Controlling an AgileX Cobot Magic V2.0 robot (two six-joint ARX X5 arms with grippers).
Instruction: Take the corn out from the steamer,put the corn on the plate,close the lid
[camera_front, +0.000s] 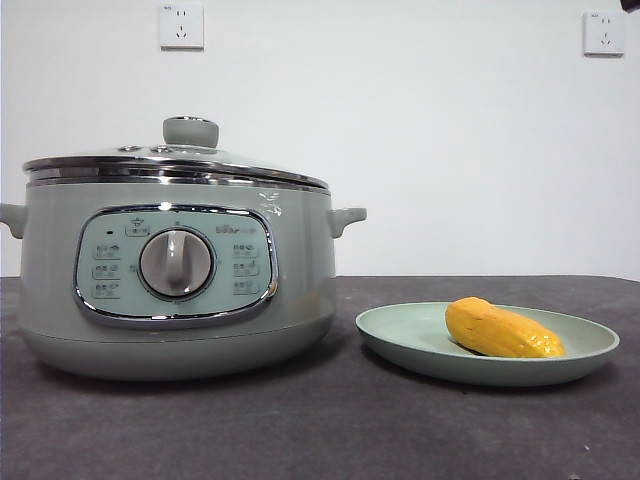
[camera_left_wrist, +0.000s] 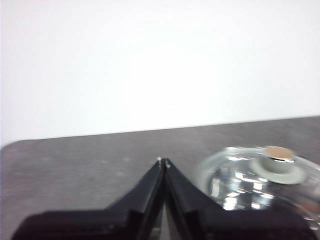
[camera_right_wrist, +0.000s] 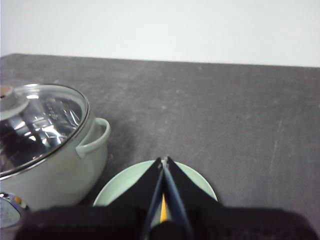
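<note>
The sage-green steamer (camera_front: 175, 285) stands at the left of the table with its glass lid (camera_front: 180, 160) seated on the rim. On the pale-green plate (camera_front: 400, 335) to the right lies the yellow-orange corn (camera_front: 502, 329). My left gripper (camera_left_wrist: 163, 161) is shut and empty, held high beside the lid (camera_left_wrist: 260, 177). High above the plate (camera_right_wrist: 120, 187), my right gripper (camera_right_wrist: 163, 160) is shut and empty too; a sliver of corn (camera_right_wrist: 163, 209) shows between its jaws, and the steamer (camera_right_wrist: 47, 150) is off to one side.
A small black tip of an arm (camera_front: 630, 5) shows at the top right corner of the front view. Two wall sockets (camera_front: 181, 26) sit on the white wall behind. Dark grey tabletop (camera_front: 320, 430) stretches in front of the pot and plate.
</note>
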